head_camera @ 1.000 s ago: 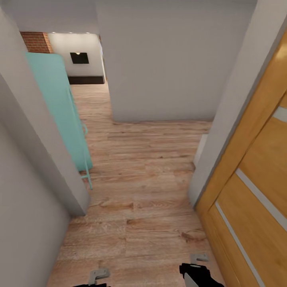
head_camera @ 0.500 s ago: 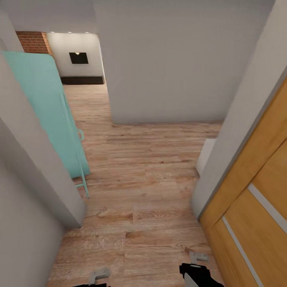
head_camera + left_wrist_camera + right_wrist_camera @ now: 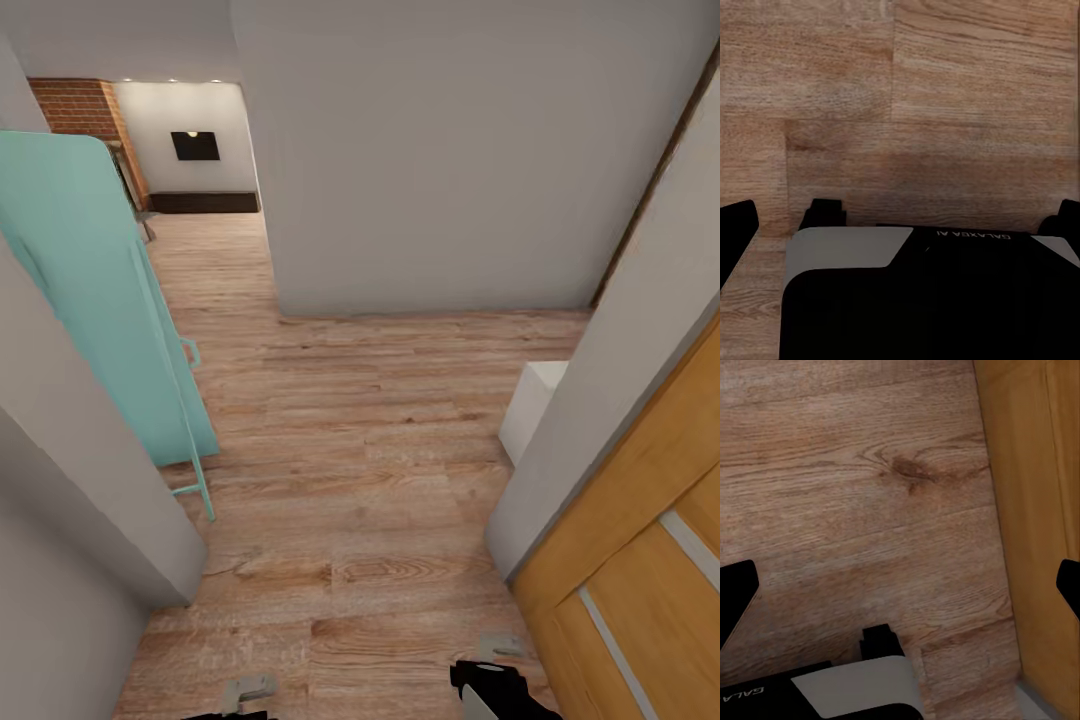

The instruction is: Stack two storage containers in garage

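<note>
The two storage containers and the garage are out of view. I stand in a narrow passage on light wood plank flooring (image 3: 350, 470). My left gripper (image 3: 900, 225) hangs open over the planks, its dark fingertips (image 3: 736, 225) far apart with nothing between them. My right gripper (image 3: 904, 585) is open too, above planks beside a wooden door (image 3: 1035, 510), and it holds nothing. Both wrist views show my own black and grey base (image 3: 922, 300) below the fingers.
A grey wall (image 3: 430, 180) blocks the way straight ahead. A teal panel (image 3: 110, 300) leans at the left past a wall corner (image 3: 100, 480). At the right are a wooden door (image 3: 640, 570) and a white block (image 3: 530, 405). Beyond the left opening lies a room with a brick wall (image 3: 85, 105).
The whole head view has shifted: the camera has moved forward, so the teal panel and white block show more. The arm parts at the bottom edge have kept their place.
</note>
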`<state>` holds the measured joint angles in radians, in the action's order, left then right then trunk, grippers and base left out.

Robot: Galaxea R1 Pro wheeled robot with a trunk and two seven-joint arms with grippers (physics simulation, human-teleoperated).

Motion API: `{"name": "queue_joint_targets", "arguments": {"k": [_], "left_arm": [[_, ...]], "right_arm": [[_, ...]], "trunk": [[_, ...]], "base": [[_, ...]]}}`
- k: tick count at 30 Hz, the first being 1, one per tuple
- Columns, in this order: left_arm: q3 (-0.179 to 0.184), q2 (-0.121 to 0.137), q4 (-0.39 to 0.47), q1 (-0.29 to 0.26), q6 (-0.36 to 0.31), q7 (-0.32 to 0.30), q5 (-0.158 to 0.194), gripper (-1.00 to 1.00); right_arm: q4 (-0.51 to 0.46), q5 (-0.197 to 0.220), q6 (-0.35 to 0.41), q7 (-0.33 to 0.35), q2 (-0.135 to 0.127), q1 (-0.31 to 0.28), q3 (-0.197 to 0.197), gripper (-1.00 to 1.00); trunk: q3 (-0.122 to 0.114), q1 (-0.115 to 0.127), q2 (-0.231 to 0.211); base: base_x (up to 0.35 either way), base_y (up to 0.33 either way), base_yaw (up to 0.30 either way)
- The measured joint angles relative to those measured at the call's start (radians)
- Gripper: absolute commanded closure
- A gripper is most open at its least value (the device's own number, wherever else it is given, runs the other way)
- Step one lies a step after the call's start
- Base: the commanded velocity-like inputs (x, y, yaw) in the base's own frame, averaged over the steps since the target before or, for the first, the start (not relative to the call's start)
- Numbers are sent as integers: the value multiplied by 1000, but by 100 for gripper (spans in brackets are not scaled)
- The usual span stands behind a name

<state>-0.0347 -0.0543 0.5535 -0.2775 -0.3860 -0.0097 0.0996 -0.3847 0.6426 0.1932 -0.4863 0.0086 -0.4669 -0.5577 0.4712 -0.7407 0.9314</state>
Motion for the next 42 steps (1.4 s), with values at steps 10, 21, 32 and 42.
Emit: {"name": "queue_joint_targets", "arguments": {"k": [10, 21, 32, 42], "left_arm": [[0, 0, 0, 0, 0, 0, 0, -100], [0, 0, 0, 0, 0, 0, 0, -100], [0, 0, 0, 0, 0, 0, 0, -100], [0, 0, 0, 0, 0, 0, 0, -100]], "right_arm": [[0, 0, 0, 0, 0, 0, 0, -100], [0, 0, 0, 0, 0, 0, 0, -100], [0, 0, 0, 0, 0, 0, -1, -100], [0, 0, 0, 0, 0, 0, -1, -100]], "trunk": [[0, 0, 0], [0, 0, 0], [0, 0, 0], [0, 0, 0]], "base": [[326, 0, 0], [326, 0, 0], [326, 0, 0], [326, 0, 0]]}}
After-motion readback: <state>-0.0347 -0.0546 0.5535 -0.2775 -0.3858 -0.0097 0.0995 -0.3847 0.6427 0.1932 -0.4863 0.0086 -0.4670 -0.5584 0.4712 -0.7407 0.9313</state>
